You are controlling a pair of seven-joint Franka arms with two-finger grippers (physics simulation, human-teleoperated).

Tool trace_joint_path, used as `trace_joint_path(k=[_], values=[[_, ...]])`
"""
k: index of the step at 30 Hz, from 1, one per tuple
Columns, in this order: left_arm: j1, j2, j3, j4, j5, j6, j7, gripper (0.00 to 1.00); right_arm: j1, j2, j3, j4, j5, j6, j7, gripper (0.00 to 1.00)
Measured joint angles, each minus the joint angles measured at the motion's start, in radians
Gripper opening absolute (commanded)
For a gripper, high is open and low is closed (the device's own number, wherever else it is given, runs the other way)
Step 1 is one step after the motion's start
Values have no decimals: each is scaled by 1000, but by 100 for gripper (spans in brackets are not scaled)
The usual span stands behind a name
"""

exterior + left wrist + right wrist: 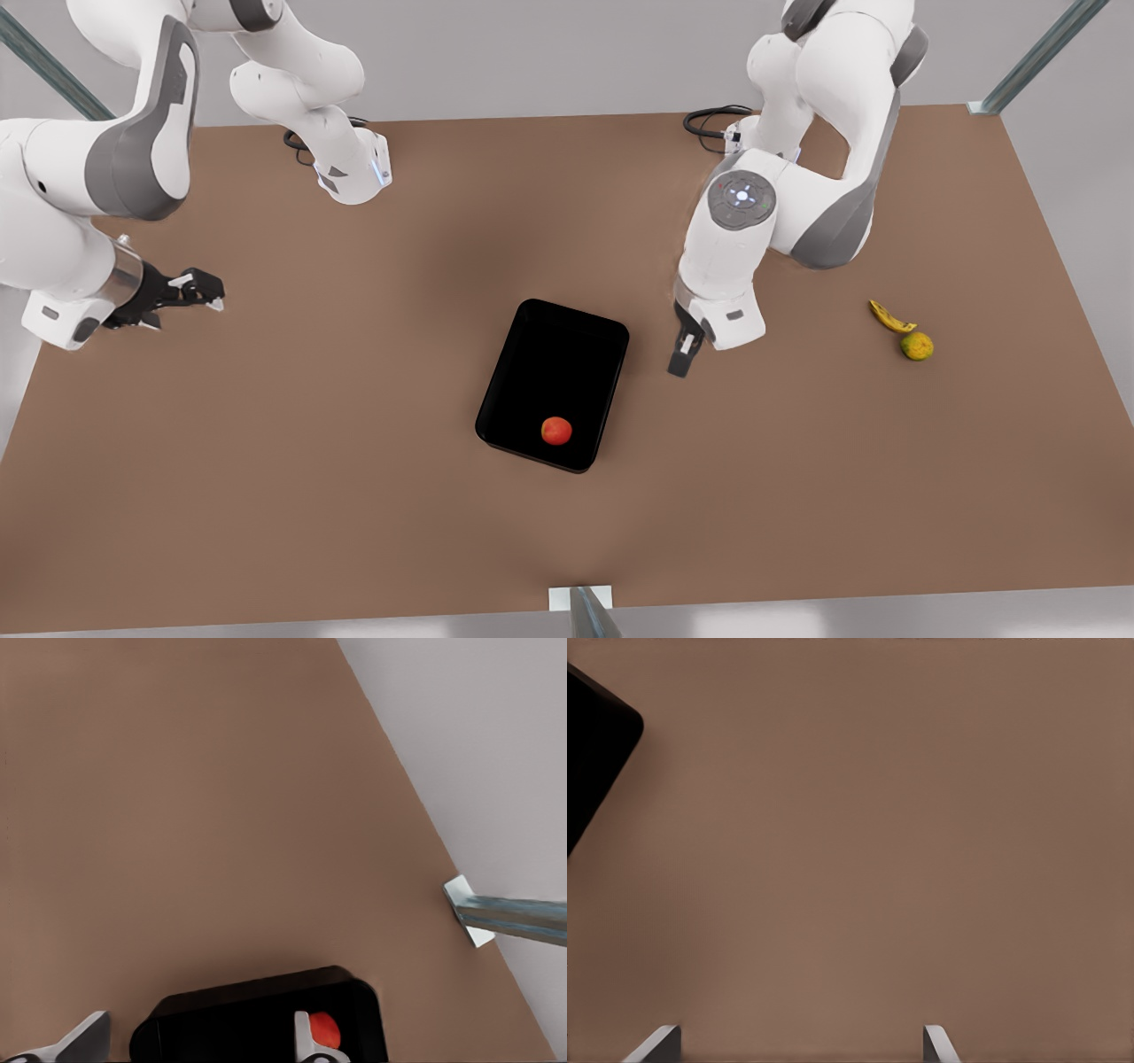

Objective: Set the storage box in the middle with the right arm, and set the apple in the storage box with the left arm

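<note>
On the front view's right arm I see a grey round control pad (pixel 741 200) with small markings, too small to read.

The left gripper (pixel 215 295) hangs over the surface (pixel 310 425) at the front view's left, well apart from the storage box (pixel 554 372), and lies nearly level, pointing towards the front view's right. In the left wrist view its jaws (pixel 195 1041) are released and spread, with nothing between them. One pale fingertip (pixel 306 1038) overlaps the storage box (pixel 230 1019) in that picture, just beside the apple (pixel 325 1029). Farther off, a metal bracket (pixel 467 912) sits at the edge of the surface.

The right gripper (pixel 679 365) points down just beside the box's long side on the front view's right, near it but not touching. In the right wrist view its jaws (pixel 797 1045) stand wide and released, holding nothing, over bare brown surface. One rounded corner of the black box (pixel 594 753) shows off to the side.

The storage box rests flat near the middle of the surface, turned at a slant. The apple (pixel 556 431) lies inside it, on the floor of the box close to the end wall nearest the front camera.

A banana (pixel 890 317) and a green-and-orange round fruit (pixel 917 346) lie together at the front view's right, well apart from the box.
</note>
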Motion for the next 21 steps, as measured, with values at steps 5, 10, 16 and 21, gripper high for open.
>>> trace_joint_path(k=[5, 10, 16, 21], values=[[125, -237, 240, -128, -110, -198, 994, 100, -87, -65, 82, -134, -23, 54, 5, 100], [-33, -378, 446, -338, -242, -131, 1434, 100, -88, -59, 83, -138, -29, 56, 4, 100], [58, -218, 442, -172, -271, -228, 1427, 100, -91, -56, 76, -135, -29, 54, -5, 100], [71, -239, 439, -196, -284, -222, 1434, 100, -89, -54, 76, -134, -29, 52, -5, 100]])
